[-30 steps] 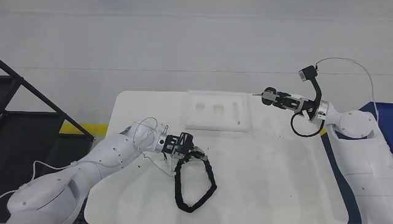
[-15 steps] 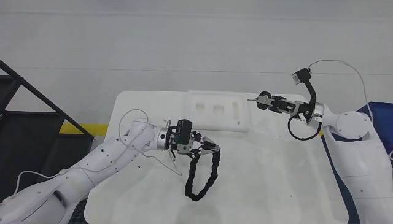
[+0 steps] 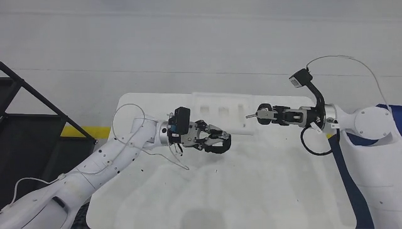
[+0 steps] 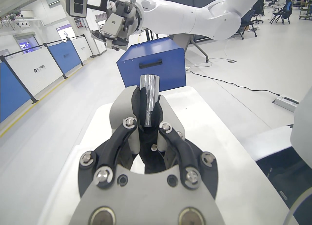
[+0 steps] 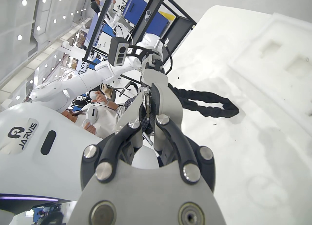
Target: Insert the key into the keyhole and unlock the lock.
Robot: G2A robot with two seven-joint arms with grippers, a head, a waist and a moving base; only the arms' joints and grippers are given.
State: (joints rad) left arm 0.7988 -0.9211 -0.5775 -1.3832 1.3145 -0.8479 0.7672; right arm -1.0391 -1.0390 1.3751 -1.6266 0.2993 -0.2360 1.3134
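Item 1, my left gripper [image 4: 148, 95] – closed on the lock [image 4: 149, 82]. My fingers clamp the black sleeve around its chrome cylinder, and the cylinder's free end sticks out past my fingertips. In the top view this gripper sits over the front edge of the foam tray [image 3: 226, 126].

Item 2, cable [image 5: 209, 105] – black and looped. It trails from the lock at my left gripper and hangs over the table [image 3: 270, 179]. Whether the loop touches the surface I cannot tell.

Item 3, my right gripper [image 3: 260, 113] – closed on the key [image 3: 250, 115]. The thin metal tip juts out beyond my fingers toward the left gripper. It is held above the right end of the foam tray.

Item 4, key against lock – near each other but apart, with a gap showing between the key tip and the chrome cylinder. The key is not in the lock. The keyhole itself is too small to make out.

Item 5, foam tray – white, with rectangular recesses, lying at the far side of the white table.
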